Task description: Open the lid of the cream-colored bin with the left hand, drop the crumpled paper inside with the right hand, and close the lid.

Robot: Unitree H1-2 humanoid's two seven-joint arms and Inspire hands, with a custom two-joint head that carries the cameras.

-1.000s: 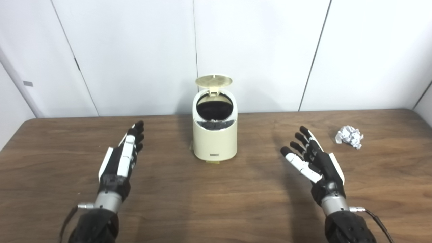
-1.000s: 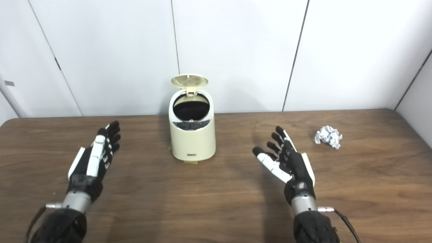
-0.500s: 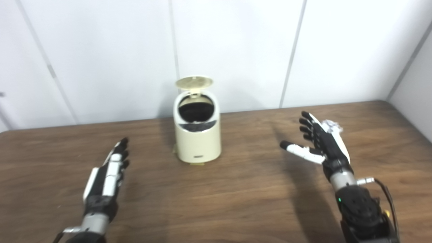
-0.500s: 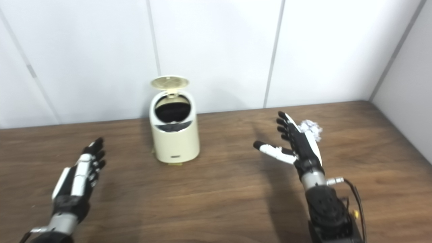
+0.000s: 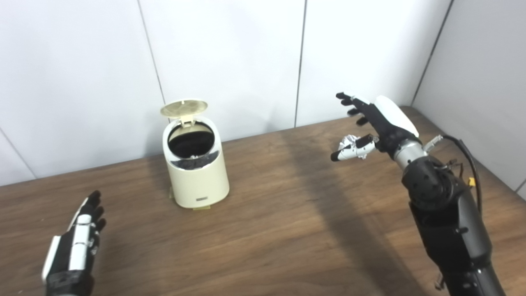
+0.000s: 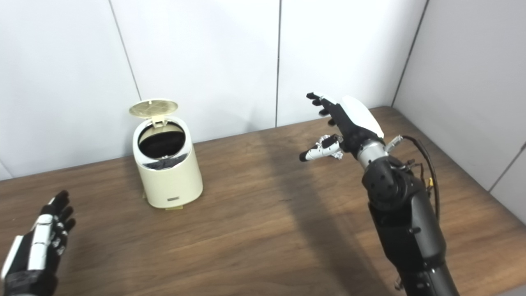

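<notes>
Hovering spread-fingered over the paper (image 5: 348,143), right hand (image 5: 376,121) at 2 o'clock of the open-lidded bin (image 5: 196,172); left hand (image 5: 74,250) flat, holding nothing, at 8 o'clock.

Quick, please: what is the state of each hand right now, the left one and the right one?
Left hand: open, holding nothing.
Right hand: open, fingers spread over the crumpled paper, not holding it yet.

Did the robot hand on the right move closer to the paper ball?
Yes. The right robot hand reached away from the bin and now hovers over the crumpled paper.
</notes>
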